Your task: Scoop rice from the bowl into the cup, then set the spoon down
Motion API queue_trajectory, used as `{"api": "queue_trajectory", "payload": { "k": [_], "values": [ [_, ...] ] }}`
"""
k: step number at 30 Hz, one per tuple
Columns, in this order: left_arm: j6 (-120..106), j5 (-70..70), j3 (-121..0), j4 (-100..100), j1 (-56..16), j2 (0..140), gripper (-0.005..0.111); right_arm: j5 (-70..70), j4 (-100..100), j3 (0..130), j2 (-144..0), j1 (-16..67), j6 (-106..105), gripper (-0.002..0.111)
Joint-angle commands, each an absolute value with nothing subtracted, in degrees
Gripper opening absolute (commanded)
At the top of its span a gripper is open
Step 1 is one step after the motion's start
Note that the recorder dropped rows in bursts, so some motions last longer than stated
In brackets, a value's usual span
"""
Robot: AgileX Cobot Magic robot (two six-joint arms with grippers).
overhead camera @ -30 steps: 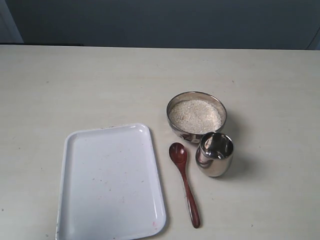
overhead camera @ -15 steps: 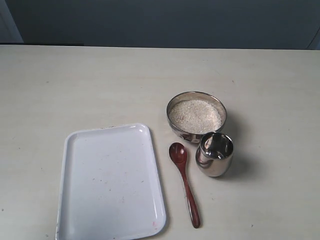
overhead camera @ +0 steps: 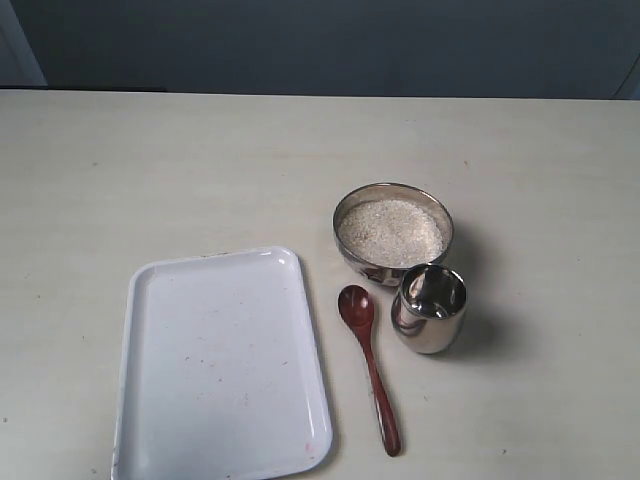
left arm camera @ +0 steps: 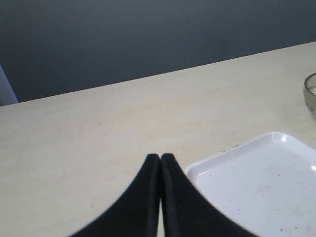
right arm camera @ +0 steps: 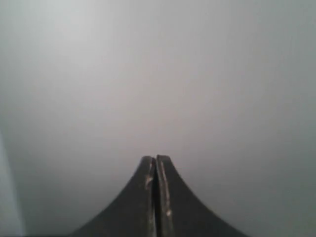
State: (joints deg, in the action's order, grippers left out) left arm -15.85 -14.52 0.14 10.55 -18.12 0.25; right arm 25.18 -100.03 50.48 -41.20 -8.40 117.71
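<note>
The steel bowl [overhead camera: 393, 232] sits right of the table's middle, filled with pale rice [overhead camera: 391, 230]. Touching its near side stands the small steel cup [overhead camera: 429, 309], upright. The dark reddish-brown wooden spoon [overhead camera: 369, 364] lies flat left of the cup, round end towards the bowl, handle running to the front edge. Neither arm shows in the exterior view. My left gripper [left arm camera: 160, 157] is shut and holds nothing, above the table beside the tray's corner; a sliver of the bowl [left arm camera: 311, 94] shows at the frame edge. My right gripper [right arm camera: 156, 158] is shut against a blank grey background.
A white rectangular tray [overhead camera: 222, 364] lies left of the spoon, near the front edge; it also shows in the left wrist view as the tray [left arm camera: 261, 177]. A dark wall runs behind the table's far edge.
</note>
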Motion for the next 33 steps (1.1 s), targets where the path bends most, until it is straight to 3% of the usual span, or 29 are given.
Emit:
{"api": "queue_trajectory", "payload": {
  "k": [1,6,10,15,18,22,25,27,30,33],
  "values": [
    [-15.6,-13.7,0.0,10.5,-18.4,0.0,0.001,7.8,-99.9,51.2,-43.3,-8.2,104.4,-0.001],
    [-15.6,-13.7,0.0,10.6,-18.4,0.0,0.001,-0.9,-99.9,51.2,-44.7,-8.2,84.8,-0.001],
    [-15.6,-13.7,0.0,10.6,-18.4,0.0,0.001,-1.7,-99.9,50.3,-46.3,-8.1,81.5,-0.001],
    [-15.6,-13.7,0.0,10.6,-18.4,0.0,0.001,9.9,-99.9,40.7,-49.7,-7.8,84.3,-0.001],
    [-15.6,-13.7,0.0,10.6,-18.4,0.0,0.001,12.4,-99.9,34.4,-50.6,-7.8,98.6,-0.001],
    [-15.6,-13.7,0.0,10.6,-18.4,0.0,0.001,36.0,-99.9,32.7,-50.6,-7.8,115.9,-0.001],
    [-15.6,-13.7,0.0,10.6,-18.4,0.0,0.001,62.3,-99.4,37.0,-50.2,-7.8,115.8,-0.001],
    [-15.6,-13.7,0.0,10.6,-18.4,0.0,0.001,68.4,-86.8,41.5,-48.6,-7.8,114.4,-0.001],
    [-15.6,-13.7,0.0,10.6,-18.4,0.0,0.001,70.0,-68.7,49.5,-47.2,-7.8,118.0,-0.001],
    [-15.6,-13.7,0.0,10.6,-18.4,0.0,0.001,64.5,-69.9,60.6,-46.9,-7.8,121.3,-0.001]
  ]
}}
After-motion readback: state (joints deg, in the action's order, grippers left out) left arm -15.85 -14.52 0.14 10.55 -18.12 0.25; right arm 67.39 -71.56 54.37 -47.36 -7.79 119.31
